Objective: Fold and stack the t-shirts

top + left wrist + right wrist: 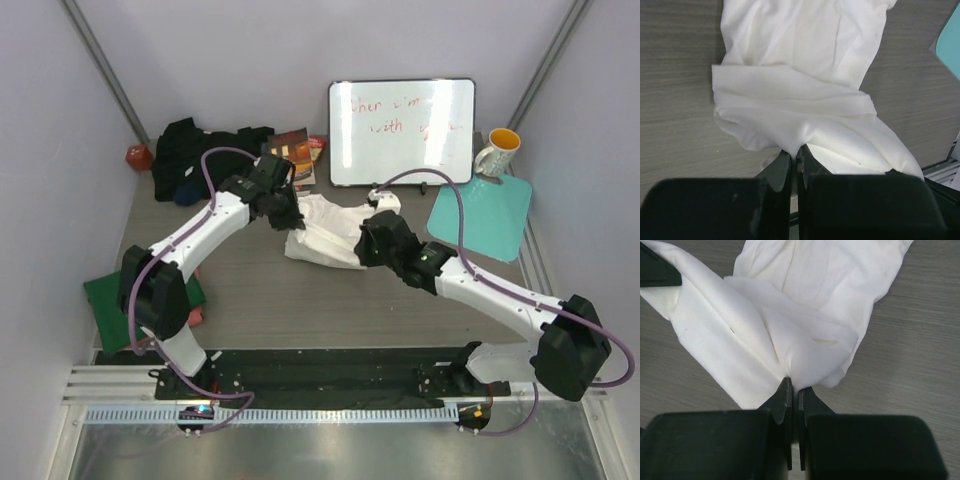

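white cloth t-shirt (328, 232) is lying bunched at centre frame; left gripper (794, 153) and right gripper (793, 385) are pinching its edges.

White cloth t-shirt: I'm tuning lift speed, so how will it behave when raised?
Likely floppy: the white cloth t-shirt bunches into folds where the left pincer and right pincer pinch it. Probably light, thin fabric, sagging between them. It may drag and wrinkle on the grey wood-grain table.
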`<action>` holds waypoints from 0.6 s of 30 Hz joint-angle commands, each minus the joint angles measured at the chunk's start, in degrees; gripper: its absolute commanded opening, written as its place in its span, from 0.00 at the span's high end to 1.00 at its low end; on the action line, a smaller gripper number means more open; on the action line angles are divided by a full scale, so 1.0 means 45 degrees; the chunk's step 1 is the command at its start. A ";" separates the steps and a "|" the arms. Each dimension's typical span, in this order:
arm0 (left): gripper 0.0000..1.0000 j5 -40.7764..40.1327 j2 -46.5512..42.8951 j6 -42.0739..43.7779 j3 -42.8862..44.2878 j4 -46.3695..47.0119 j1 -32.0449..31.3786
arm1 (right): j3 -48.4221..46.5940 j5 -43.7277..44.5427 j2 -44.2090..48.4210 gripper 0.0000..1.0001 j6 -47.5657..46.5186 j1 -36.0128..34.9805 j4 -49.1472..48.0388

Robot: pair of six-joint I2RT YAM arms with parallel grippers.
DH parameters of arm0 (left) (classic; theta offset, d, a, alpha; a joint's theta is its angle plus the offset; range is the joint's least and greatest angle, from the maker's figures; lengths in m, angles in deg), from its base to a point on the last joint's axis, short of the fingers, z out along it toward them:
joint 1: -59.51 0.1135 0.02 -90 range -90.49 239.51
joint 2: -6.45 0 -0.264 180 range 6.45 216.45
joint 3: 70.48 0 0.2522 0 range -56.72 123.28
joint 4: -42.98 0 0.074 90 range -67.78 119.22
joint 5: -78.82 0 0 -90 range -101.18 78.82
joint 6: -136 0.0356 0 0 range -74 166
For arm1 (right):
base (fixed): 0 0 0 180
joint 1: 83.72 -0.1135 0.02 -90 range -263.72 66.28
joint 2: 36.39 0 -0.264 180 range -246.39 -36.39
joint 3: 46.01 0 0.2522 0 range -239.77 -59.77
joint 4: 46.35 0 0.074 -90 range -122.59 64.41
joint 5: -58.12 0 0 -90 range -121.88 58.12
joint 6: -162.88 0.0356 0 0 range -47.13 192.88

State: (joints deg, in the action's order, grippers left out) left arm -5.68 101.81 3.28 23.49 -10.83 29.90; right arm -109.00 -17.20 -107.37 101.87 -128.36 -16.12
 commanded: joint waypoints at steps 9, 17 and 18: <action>1.00 -0.0831 0.2676 0.0684 0.3796 -0.0669 0.0700 | -0.2887 -0.0468 -0.2604 0.99 -0.1852 0.1736 0.0051; 1.00 -0.0617 0.5018 0.1114 0.5806 -0.0826 0.0895 | -0.3668 -0.0117 -0.4089 0.99 -0.2165 0.2225 -0.0085; 1.00 -0.0577 0.5176 0.1192 0.5964 -0.0749 0.0915 | -0.3746 -0.0117 -0.4303 0.99 -0.2185 0.2303 -0.0182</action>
State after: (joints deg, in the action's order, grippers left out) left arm -7.25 122.98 6.29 45.45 -14.35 32.79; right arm -122.42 -18.99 -125.82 93.98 -119.05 -16.14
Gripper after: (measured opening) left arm 0.014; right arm 0.050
